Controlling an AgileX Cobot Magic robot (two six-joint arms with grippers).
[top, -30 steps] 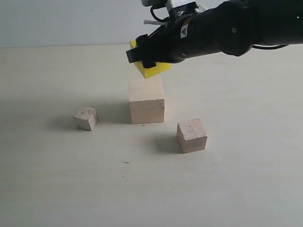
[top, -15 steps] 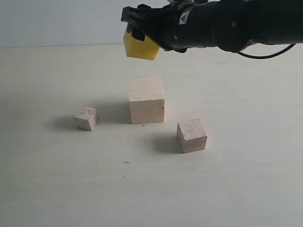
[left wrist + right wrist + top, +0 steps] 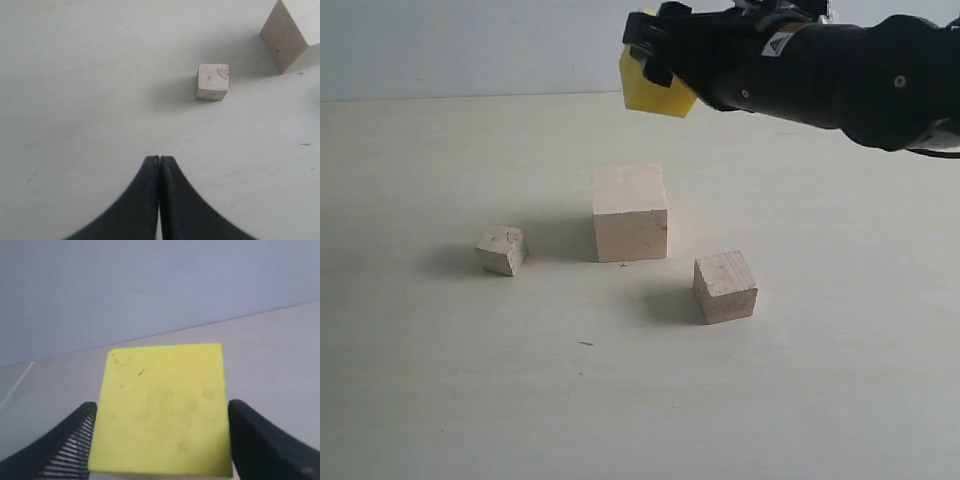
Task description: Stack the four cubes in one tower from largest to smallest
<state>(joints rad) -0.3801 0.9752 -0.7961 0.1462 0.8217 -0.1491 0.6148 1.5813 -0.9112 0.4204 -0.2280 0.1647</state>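
Yellow cube [image 3: 655, 92] is up in the air, pinched by the right jaws, which are spread wide enough to take a full face on each side. The right wrist view shows it best: the cube sits snug between the two black fingers [image 3: 70, 440], touching both. It hangs tilted at about 12 o'clock from the large pale cube [image 3: 630, 212], well clear of its top.

Left jaws are pressed tight together with nothing in them, hovering over bare counter [image 3: 75, 100], and the smallest pale cube [image 3: 212, 81] is nearby. In the exterior view that little one sits at 9 o'clock from the large cube and the brownish cube [image 3: 725, 286] at roughly 4 o'clock, none of them touching.

Hard to see: the fingers cover the yellow cube's upper part in the exterior view, and the large cube is cut off at the edge of the left wrist view.
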